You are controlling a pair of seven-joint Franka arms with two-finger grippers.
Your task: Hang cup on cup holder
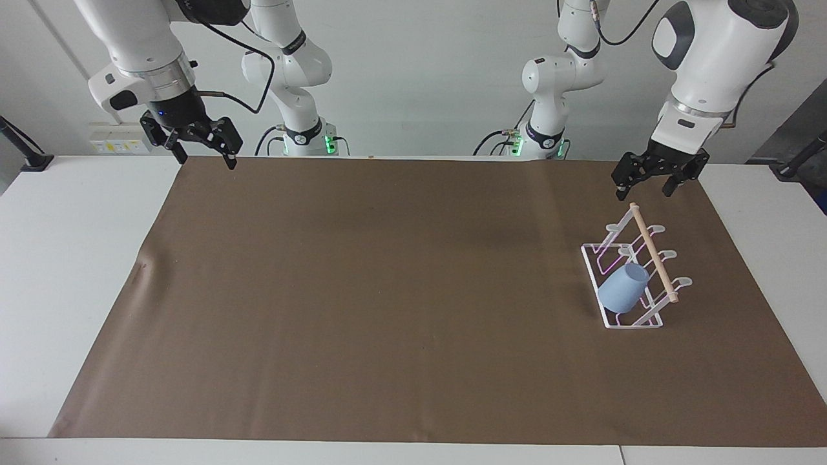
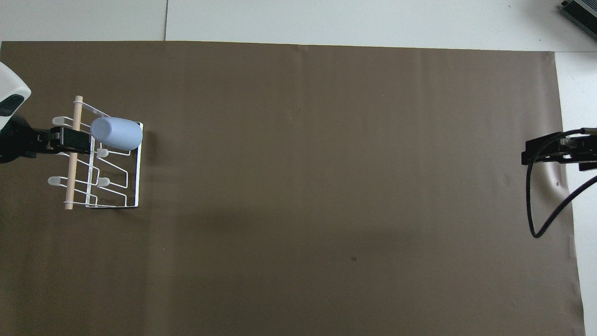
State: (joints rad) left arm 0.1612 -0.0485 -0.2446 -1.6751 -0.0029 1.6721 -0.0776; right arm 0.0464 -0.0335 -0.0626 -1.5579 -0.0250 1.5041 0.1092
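The light-blue cup [image 1: 624, 289] sits tilted on one of the slanted wire prongs of the white cup holder [image 1: 630, 278], its tapered base pointing up and toward the wooden dowel [image 1: 654, 252] that runs along the top of the rack; no gripper touches it. It is on the prong at the end of the rack that lies farther from the robots, and the other prongs carry nothing. The cup holder stands on the brown mat [image 1: 400, 290] that covers most of the white tabletop [image 1: 71, 258], toward the left arm's end. The left gripper [image 1: 652, 181] hangs in the air over the mat near the end of the cup holder nearer to the robots, clear of the rack, its two fingers spread wide with nothing between them. In the overhead view the same gripper [image 2: 70, 140] shows as dark fingers lying across the dowel beside the cup [image 2: 116, 133], but the facing view shows it well above them. The right arm waits at its own end of the tabletop, with the right gripper [image 1: 200, 145] raised over the mat's short edge there, fingers parted and holding nothing.
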